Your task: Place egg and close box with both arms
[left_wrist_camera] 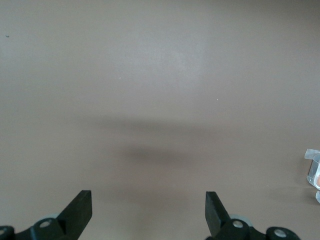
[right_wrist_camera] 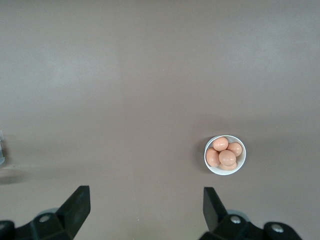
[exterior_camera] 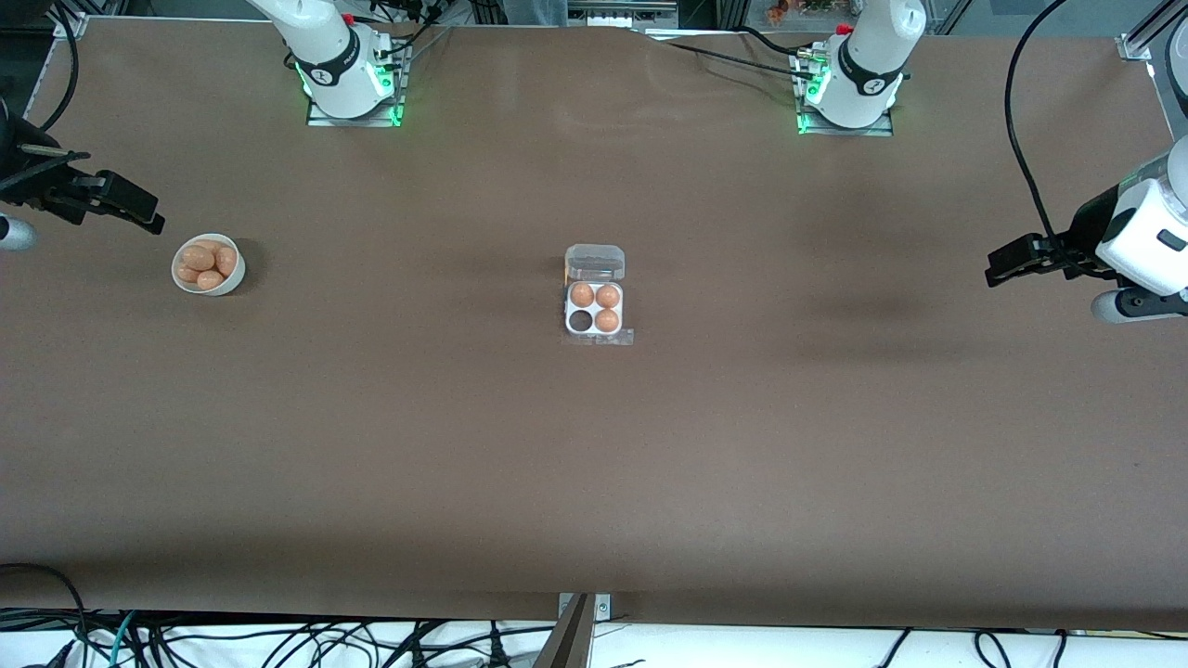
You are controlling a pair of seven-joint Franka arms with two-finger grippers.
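Note:
The clear box (exterior_camera: pixel 595 320) sits at the table's middle with its lid (exterior_camera: pixel 595 263) open and lying flat. Three orange-brown eggs (exterior_camera: pixel 606 320) fill three of its cells; one cell, toward the right arm's end and nearer the front camera, is empty. A white bowl (exterior_camera: pixel 208 266) at the right arm's end holds several eggs; it also shows in the right wrist view (right_wrist_camera: pixel 225 155). My right gripper (exterior_camera: pixel 139 209) hangs open and empty beside the bowl. My left gripper (exterior_camera: pixel 1007 263) hangs open and empty at the left arm's end, well away from the box, whose edge (left_wrist_camera: pixel 314 167) shows in the left wrist view.
The brown table (exterior_camera: pixel 594 464) spreads wide around the box. The arm bases (exterior_camera: pixel 351 79) stand at the table's edge farthest from the front camera. Cables lie along the edge nearest the camera.

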